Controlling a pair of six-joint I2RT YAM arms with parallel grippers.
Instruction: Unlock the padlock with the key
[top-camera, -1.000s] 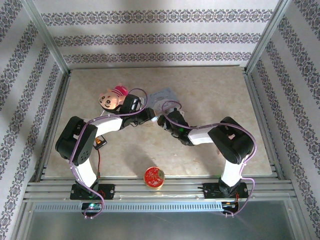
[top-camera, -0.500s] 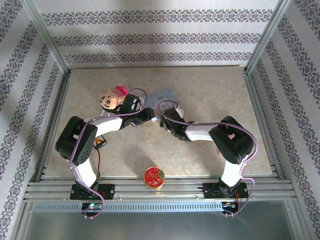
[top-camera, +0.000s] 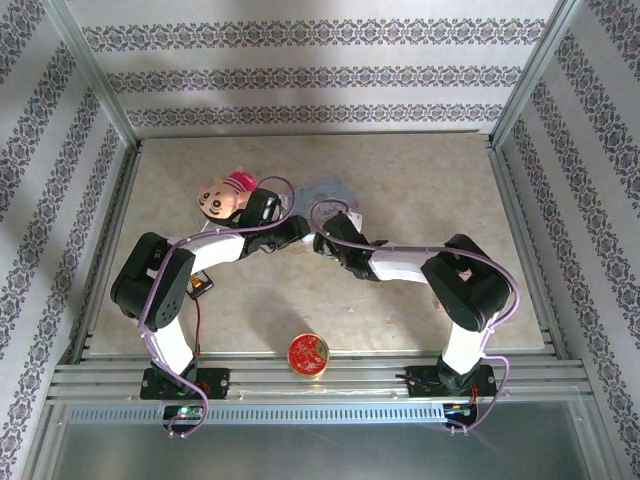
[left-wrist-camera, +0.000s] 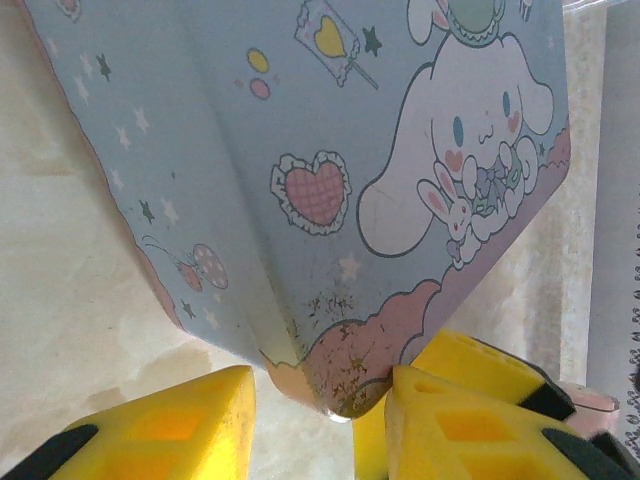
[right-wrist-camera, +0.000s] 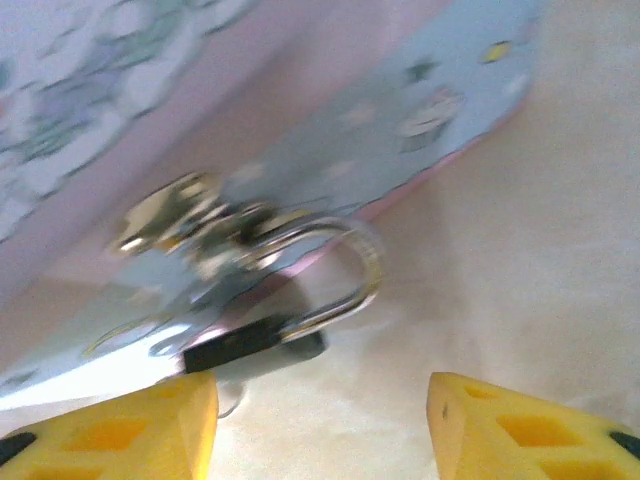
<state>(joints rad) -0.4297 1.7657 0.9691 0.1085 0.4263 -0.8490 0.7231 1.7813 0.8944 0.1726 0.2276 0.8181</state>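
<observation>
The left tool (left-wrist-camera: 320, 400) stands narrow, and the corner of the pale blue rectangular cartoon tin (left-wrist-camera: 300, 150) sits between its yellow fingers, apparently pinched there and tipped up off the beige stone-patterned counter (right-wrist-camera: 480, 250). The small dark-and-silver metal padlock (right-wrist-camera: 255, 345) hangs by its shackle from the brass hasp (right-wrist-camera: 185, 215) on the tin's edge. Its body is low, near the counter and just beyond the right tool's left finger. The right tool (right-wrist-camera: 322, 390) stands wide with nothing between its fingers.

The main risk is the grip on that corner. It is a small purchase on a smooth, sloped lid, so a push from the right tool could twist the tin loose and drop it onto the padlock. The padlock also hangs free, so a touch may swing it aside instead of seating anything. No key can be made out, and the right wrist view is blurred. Closing now may therefore catch the lock body or nothing at all.
</observation>
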